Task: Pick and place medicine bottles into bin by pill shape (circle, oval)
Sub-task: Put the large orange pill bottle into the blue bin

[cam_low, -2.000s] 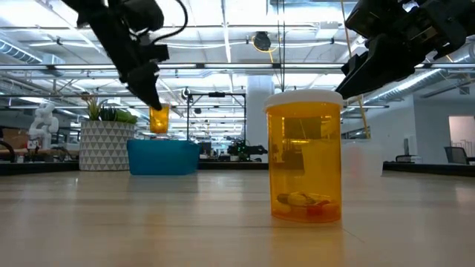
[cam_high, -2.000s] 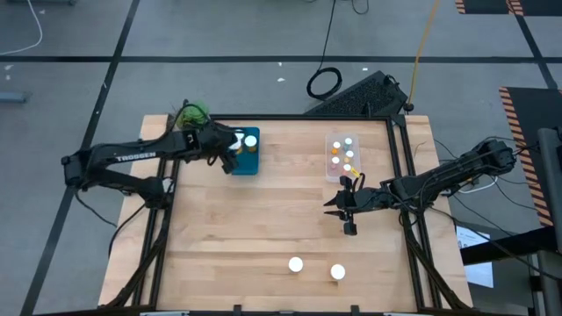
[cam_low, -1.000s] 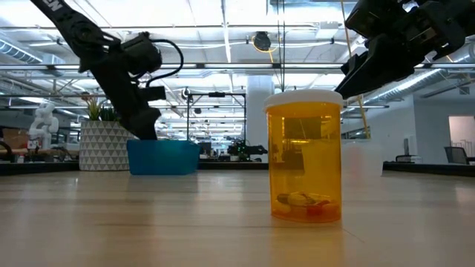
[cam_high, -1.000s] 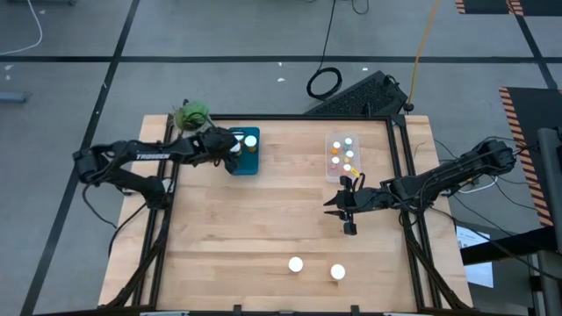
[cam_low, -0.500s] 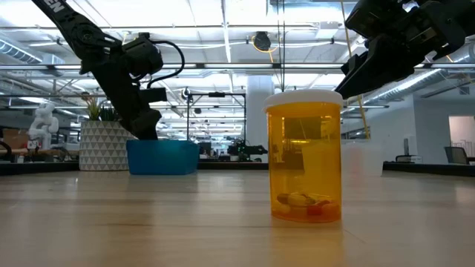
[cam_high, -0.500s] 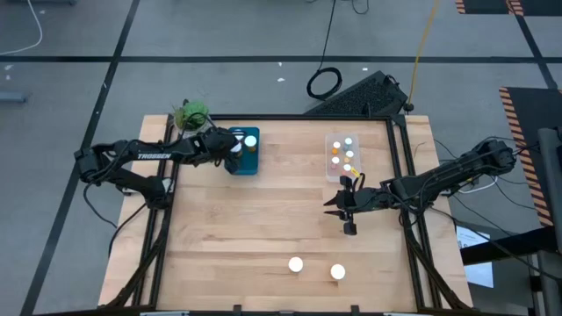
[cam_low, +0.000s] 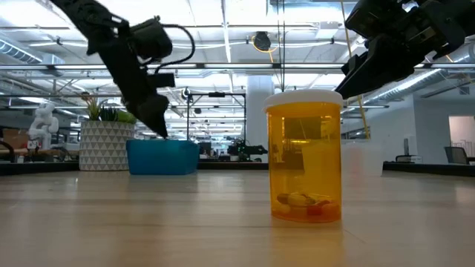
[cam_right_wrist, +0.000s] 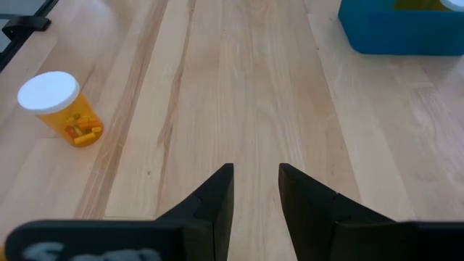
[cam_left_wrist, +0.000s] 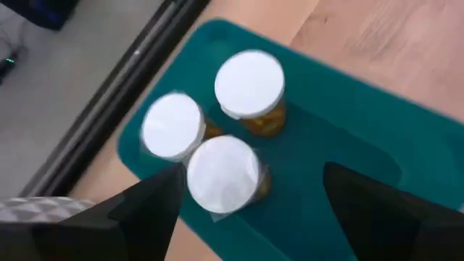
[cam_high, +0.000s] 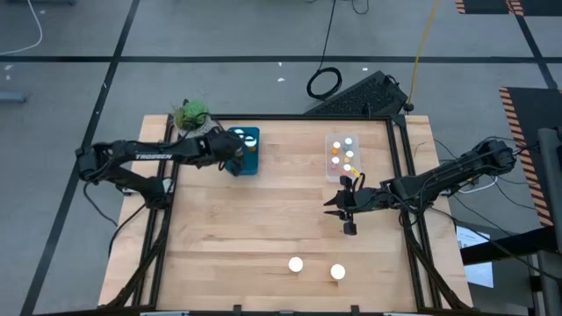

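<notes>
Three white-capped medicine bottles (cam_left_wrist: 239,90) stand upright on their bases in the teal bin (cam_high: 248,151) at the table's far left. My left gripper (cam_left_wrist: 252,174) hovers open just above them, its fingers on either side of the nearest cap (cam_left_wrist: 223,172). In the low view it (cam_low: 157,122) hangs over the bin's rim (cam_low: 163,144). My right gripper (cam_high: 345,211) waits open above the table right of centre, with nothing between its fingers. Two amber bottles (cam_high: 296,264) (cam_high: 338,273) stand near the table's front edge. One of them (cam_right_wrist: 61,109) holds orange pills.
A clear bin (cam_high: 344,156) with several bottles sits at the far right, just beyond my right gripper. A potted green plant (cam_high: 191,115) stands at the far left corner beside the teal bin. Bare wood lies between the bins and the two front bottles.
My left gripper has lifted up out of the teal bin, where it reached low a second ago. The amber bottle it carried above the bin two seconds ago no longer hangs from it. My right arm has kept still.
</notes>
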Motion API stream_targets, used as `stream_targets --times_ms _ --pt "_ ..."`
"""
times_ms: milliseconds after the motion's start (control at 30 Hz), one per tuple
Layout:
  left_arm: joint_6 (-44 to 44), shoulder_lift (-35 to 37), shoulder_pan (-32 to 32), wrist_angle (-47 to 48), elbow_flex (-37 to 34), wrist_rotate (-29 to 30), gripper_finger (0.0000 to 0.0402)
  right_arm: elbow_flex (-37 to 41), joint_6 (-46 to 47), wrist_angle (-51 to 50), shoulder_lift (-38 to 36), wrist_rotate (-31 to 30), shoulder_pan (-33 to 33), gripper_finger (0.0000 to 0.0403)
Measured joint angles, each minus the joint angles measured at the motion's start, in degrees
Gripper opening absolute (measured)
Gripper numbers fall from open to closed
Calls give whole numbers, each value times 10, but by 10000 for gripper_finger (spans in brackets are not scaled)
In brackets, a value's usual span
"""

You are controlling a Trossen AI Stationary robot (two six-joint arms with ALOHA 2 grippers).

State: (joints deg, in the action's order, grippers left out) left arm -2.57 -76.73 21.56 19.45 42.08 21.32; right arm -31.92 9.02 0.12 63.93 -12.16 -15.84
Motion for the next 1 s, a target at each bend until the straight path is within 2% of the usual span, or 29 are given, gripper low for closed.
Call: stream_targets --times_ms 67,233,400,600,833,1000 --pt "-16 0 -21 39 26 15 333 0 7 0 0 0 0 102" --pt "-66 0 -104 96 85 7 333 0 10 0 0 2 0 102" --pt "-81 0 -222 97 117 -12 333 0 10 -4 0 3 0 102" --pt "-141 -2 -357 65 137 -13 333 0 9 -9 0 3 0 102" --pt "-166 -80 -486 60 234 24 333 0 8 -9 0 3 0 102" --pt "-167 -175 -528 102 334 37 333 0 8 -8 0 3 0 102"
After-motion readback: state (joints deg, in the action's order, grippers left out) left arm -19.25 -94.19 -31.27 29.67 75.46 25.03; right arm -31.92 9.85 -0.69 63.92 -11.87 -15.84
